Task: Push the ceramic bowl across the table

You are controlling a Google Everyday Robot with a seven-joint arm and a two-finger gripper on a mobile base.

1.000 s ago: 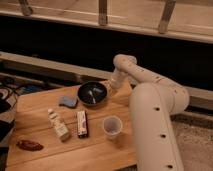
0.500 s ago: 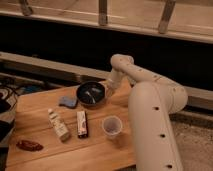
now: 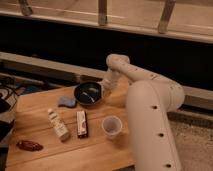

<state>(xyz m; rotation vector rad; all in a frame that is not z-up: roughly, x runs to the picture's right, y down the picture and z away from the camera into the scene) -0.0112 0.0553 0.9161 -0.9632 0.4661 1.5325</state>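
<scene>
pincer (image 3: 104,88): at ceramic bowl (image 3: 88,93) right rim, finger state cannot tell | bowl: on worktop (image 3: 100,147), beyond cup (image 3: 111,126)

Gripper (image 3: 103,88) low, arm bent leftward.

Lab-like room: railing (image 3: 102,12), wooden table (image 3: 40,145)

Light-brown wooden plank table (image 3: 100,150) carrying: a black glossy ceramic bowl (image 3: 88,93) at the far edge, the gripper (image 3: 104,88) at its right rim; a blue pad (image 3: 66,102) just left; nearer, a white bottle (image 3: 58,124), a brown-and-white packet (image 3: 82,123), a translucent plastic cup (image 3: 112,126); a dark red object (image 3: 29,145) near-left.
</scene>
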